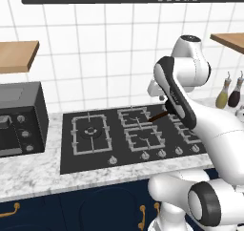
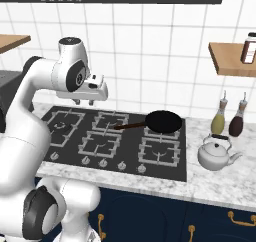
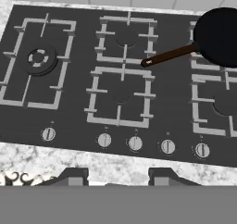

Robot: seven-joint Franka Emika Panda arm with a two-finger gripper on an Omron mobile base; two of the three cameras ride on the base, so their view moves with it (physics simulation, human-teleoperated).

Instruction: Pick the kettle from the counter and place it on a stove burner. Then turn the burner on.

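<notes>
Left base view
- Arm: rises from lower right, bent over the right half of the cooktop (image 1: 66, 165).
- Burner (image 1: 90, 131): widest ring, far left of the cooktop, grate bare.
- Counter (image 1: 28, 170): marble strip in front of and beside the cooktop.
- Pan handle (image 1: 158, 116): brown, juts out from behind the forearm.

Right base view
- Gripper (image 2: 84, 102): hangs high above the back left of the cooktop; holds nothing; finger gap too small to read here.
- Kettle (image 2: 216, 153): upright on the counter, just right of the cooktop, spout pointing right, handle arching over the top.
- Pan (image 2: 162, 121): on the back right burner, between gripper and kettle.
- Key relation: kettle lies well apart, to the gripper's right and lower; a long sideways reach past the pan is likely needed.

Hand view
- Fingertips (image 3: 74, 176): spread wide, nothing between them.
- Burner: upper left.
- Knobs (image 3: 134, 143): row of five along the front edge.
</notes>
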